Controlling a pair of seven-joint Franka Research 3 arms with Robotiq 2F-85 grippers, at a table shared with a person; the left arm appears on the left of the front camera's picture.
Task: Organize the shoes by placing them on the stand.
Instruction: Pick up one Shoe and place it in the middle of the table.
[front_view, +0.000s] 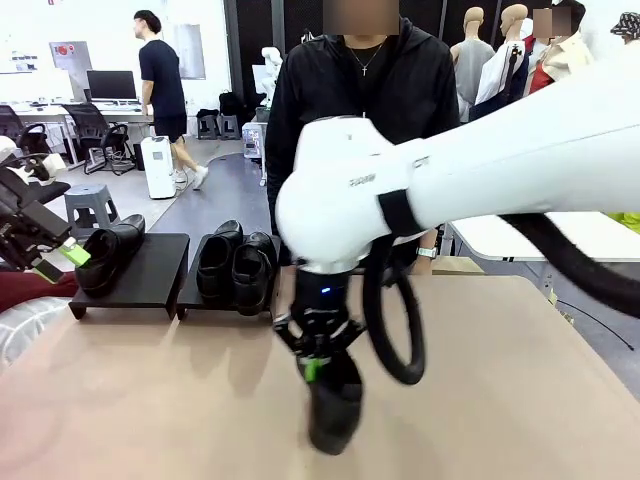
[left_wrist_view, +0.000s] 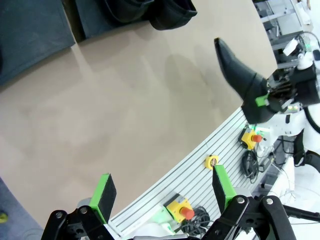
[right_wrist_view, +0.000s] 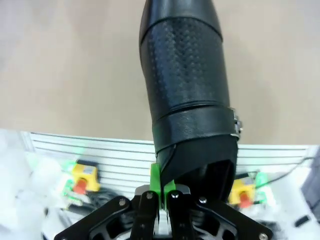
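desk (front_view: 520, 400): tan top, fills lower frame in front view.
stand (front_view: 160, 262): two black platforms, left-centre of frame; left one carries one shoe with free room beside it, right one carries a pair (front_view: 236, 262).
right arm: comes in from upper right, wrist over bottom centre.
held shoe (front_view: 333, 405): slim black one, bottom centre, hanging toe-down, clear of stand.
right fingers (front_view: 314, 370): pressed on the heel collar edge, thin pinch.
left fingers (front_view: 62, 260): spread, nothing between them, left edge, near lone shoe (front_view: 108, 255).
tip: grip looks shallow, so carry slow, level the sole, set it on the desk in front of the stand.
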